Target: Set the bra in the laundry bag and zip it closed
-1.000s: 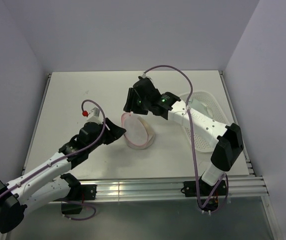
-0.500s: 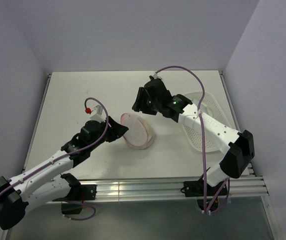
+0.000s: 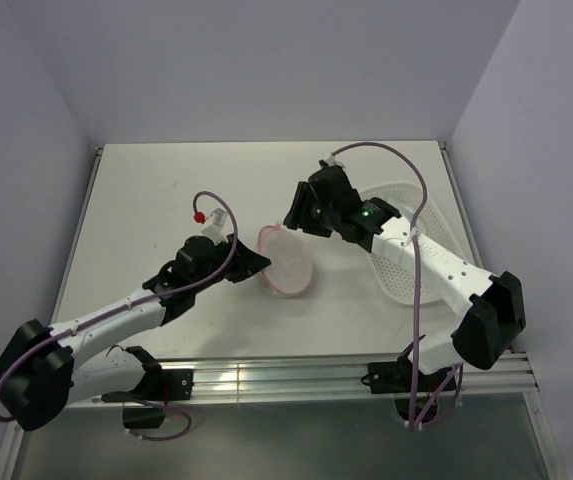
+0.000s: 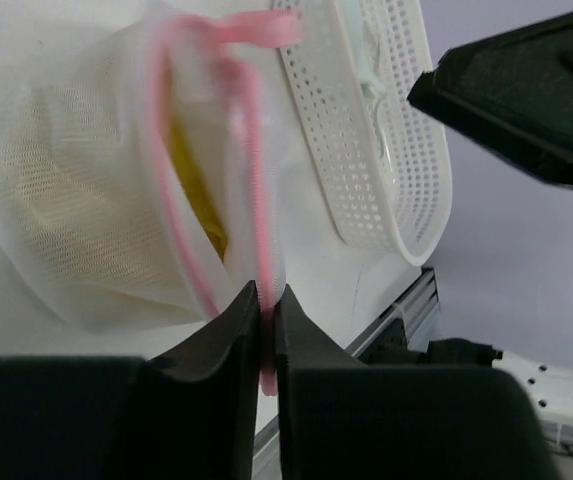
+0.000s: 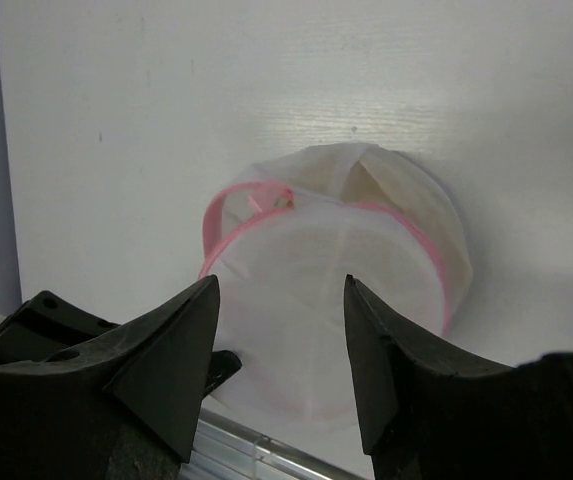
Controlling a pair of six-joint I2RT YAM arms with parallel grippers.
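The round white mesh laundry bag (image 3: 288, 262) with its pink zipper rim stands on edge at the table's middle. My left gripper (image 4: 266, 305) is shut on the pink rim (image 4: 253, 200) at the bag's left side. The mustard-yellow bra (image 4: 194, 185) shows inside the bag through a gap in the rim. My right gripper (image 3: 301, 212) is open and empty, hovering above and behind the bag (image 5: 338, 290), apart from it.
A white perforated plastic basket (image 3: 406, 250) lies right of the bag under the right arm; it also shows in the left wrist view (image 4: 366, 130). The aluminium rail (image 3: 296, 375) runs along the near table edge.
My right gripper has drawn back to the right, away from the bag. My left arm has moved right and forward with the rim, shifting the bag slightly right.
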